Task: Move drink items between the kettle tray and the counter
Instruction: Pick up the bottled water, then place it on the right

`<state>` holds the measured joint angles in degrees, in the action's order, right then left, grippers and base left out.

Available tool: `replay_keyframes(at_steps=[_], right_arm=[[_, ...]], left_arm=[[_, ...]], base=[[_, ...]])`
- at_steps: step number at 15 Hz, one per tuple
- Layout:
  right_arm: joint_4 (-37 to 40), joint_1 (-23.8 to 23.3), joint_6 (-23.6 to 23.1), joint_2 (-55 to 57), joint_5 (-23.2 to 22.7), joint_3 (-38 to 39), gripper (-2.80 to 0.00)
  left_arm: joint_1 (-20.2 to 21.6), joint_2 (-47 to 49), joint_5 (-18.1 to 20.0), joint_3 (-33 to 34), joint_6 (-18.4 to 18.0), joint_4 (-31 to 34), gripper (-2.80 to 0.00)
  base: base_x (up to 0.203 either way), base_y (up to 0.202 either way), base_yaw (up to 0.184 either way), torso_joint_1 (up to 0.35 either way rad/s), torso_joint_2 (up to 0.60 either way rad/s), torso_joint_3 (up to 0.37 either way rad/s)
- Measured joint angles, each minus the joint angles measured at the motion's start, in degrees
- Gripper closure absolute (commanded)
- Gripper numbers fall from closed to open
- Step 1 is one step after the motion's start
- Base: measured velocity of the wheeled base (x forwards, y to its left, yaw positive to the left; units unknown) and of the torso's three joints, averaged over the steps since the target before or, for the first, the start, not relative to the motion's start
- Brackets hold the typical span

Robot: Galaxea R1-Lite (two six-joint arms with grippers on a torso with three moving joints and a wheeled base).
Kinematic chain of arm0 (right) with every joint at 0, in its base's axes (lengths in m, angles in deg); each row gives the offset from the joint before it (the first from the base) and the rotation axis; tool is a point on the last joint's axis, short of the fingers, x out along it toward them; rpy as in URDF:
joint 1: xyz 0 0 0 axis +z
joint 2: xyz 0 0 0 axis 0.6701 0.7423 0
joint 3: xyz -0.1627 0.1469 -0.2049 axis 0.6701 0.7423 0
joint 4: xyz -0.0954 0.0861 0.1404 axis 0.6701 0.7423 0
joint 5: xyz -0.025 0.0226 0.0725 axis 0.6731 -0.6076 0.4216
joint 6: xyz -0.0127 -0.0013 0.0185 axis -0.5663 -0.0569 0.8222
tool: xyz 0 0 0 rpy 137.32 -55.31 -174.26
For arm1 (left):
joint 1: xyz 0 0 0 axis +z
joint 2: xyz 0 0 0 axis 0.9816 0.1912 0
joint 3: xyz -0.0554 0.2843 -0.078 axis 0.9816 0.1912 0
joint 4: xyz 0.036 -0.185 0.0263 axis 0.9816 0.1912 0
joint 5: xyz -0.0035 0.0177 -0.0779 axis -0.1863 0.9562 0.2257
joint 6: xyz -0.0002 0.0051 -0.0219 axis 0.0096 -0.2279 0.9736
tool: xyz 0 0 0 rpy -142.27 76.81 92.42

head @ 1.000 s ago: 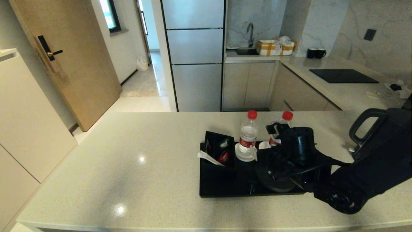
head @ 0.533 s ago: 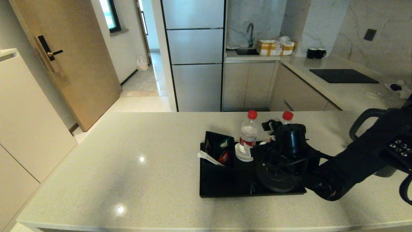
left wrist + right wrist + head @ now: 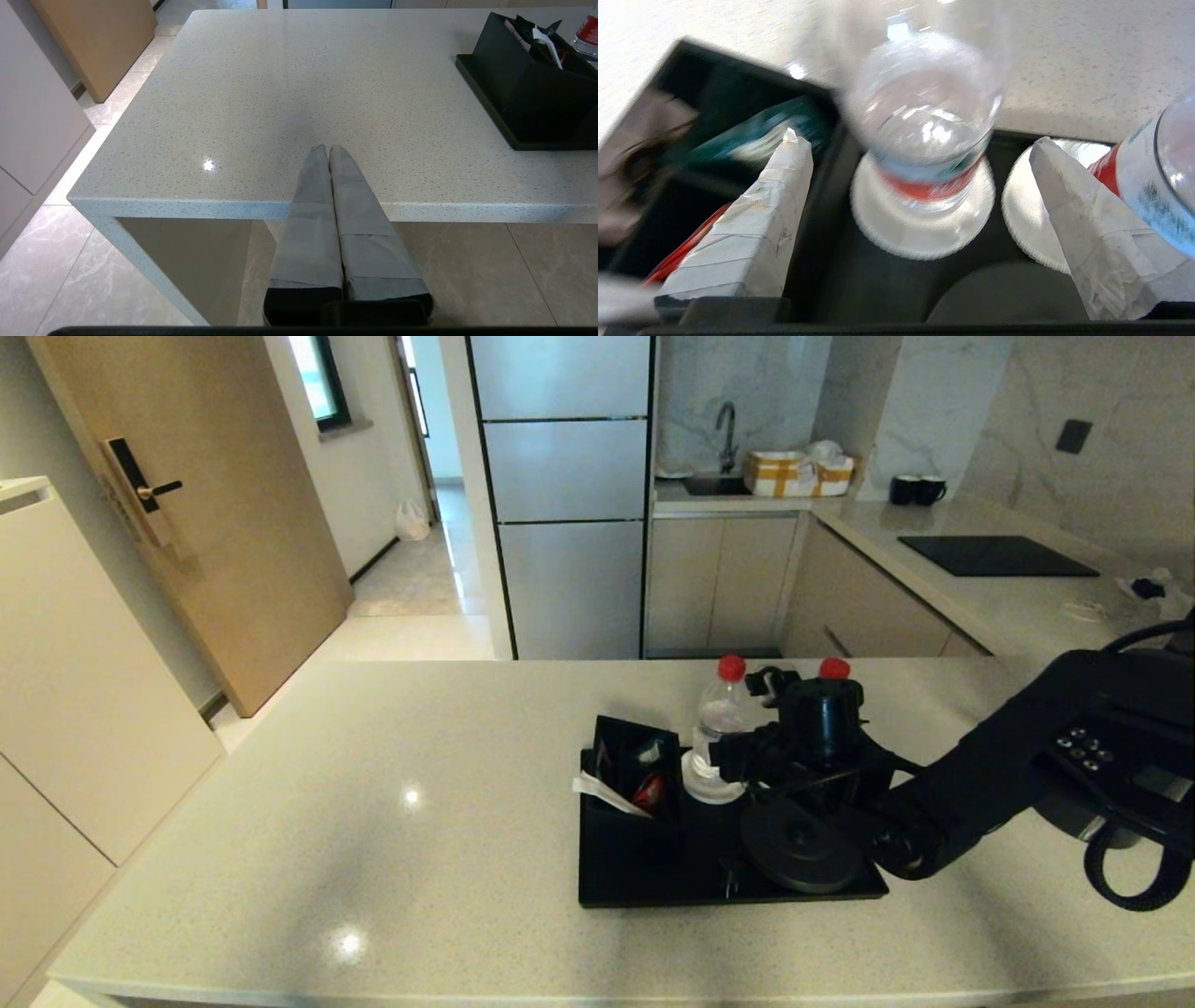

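Two clear water bottles with red caps stand on white coasters at the back of the black kettle tray. The left bottle rises just beyond the tips of my right gripper. That gripper is open, its fingers spread wider than the bottle and not touching it. The right bottle sits outside one finger, mostly hidden behind the wrist. The round kettle base is bare. The dark kettle stands on the counter at the right, largely hidden by my arm. My left gripper is shut over the counter's near edge.
A black box of sachets fills the tray's left end, close beside the left bottle. White coasters lie under the bottles. A black cooktop panel lies on the far side counter.
My right arm has swung left across the tray, carrying the open gripper from in front of the right bottle over to the left bottle. The left arm has not moved.
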<state>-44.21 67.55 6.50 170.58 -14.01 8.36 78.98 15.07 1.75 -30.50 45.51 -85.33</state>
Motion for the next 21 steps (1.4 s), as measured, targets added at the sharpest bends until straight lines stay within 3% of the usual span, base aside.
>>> replay_keyframes(at_steps=[9,10,21], right_arm=[[-1.0,-1.8,-0.5,7.5,0.0,-8.4,-2.8],[-1.6,-1.8,-0.5,8.0,0.0,-8.7,0.0],[1.3,-1.8,-1.7,4.0,-0.1,-7.6,0.0]], left_arm=[[0.0,0.0,0.0,0.0,0.0,0.0,0.0],[0.0,0.0,0.0,0.0,0.0,0.0,0.0],[0.0,0.0,0.0,0.0,0.0,0.0,0.0]], base=[[0.0,0.0,0.0,0.0,0.0,0.0],[0.0,0.0,0.0,0.0,0.0,0.0],[0.0,0.0,0.0,0.0,0.0,0.0]])
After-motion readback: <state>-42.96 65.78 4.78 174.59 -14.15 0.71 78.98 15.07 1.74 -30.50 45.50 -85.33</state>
